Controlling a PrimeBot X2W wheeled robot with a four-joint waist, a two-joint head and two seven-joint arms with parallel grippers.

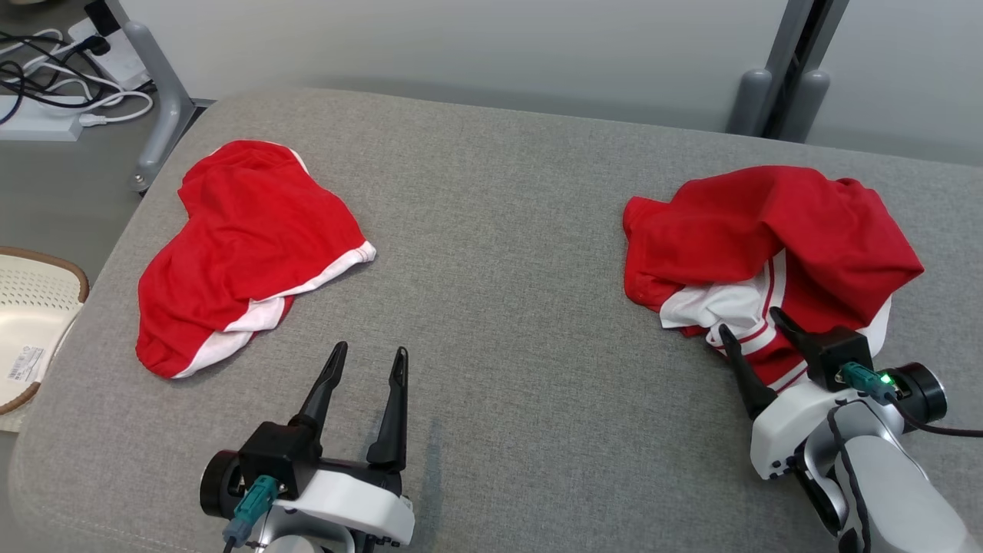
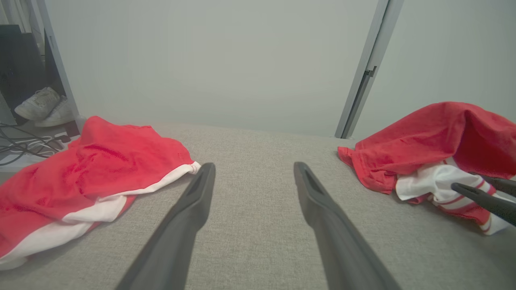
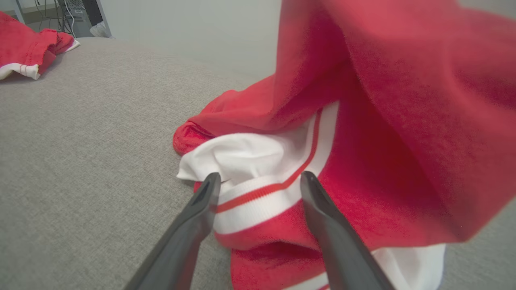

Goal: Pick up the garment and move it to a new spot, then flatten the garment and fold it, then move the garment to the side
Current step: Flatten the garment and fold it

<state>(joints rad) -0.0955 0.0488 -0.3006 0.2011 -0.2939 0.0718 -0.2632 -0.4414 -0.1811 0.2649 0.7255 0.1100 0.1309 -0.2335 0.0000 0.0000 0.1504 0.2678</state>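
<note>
A crumpled red garment with white striped trim lies heaped on the right of the grey cushioned surface. My right gripper is open over its near edge, and in the right wrist view its fingers straddle the white striped band of the garment without closing. A second red garment with white edging lies flatter on the left. My left gripper stands open over bare fabric near the front, with nothing between its fingers. Both garments show in the left wrist view.
A white perforated basket sits off the surface's left edge. Cables and a power strip lie on the floor at the far left beside a grey frame leg. Grey posts stand behind the far right edge.
</note>
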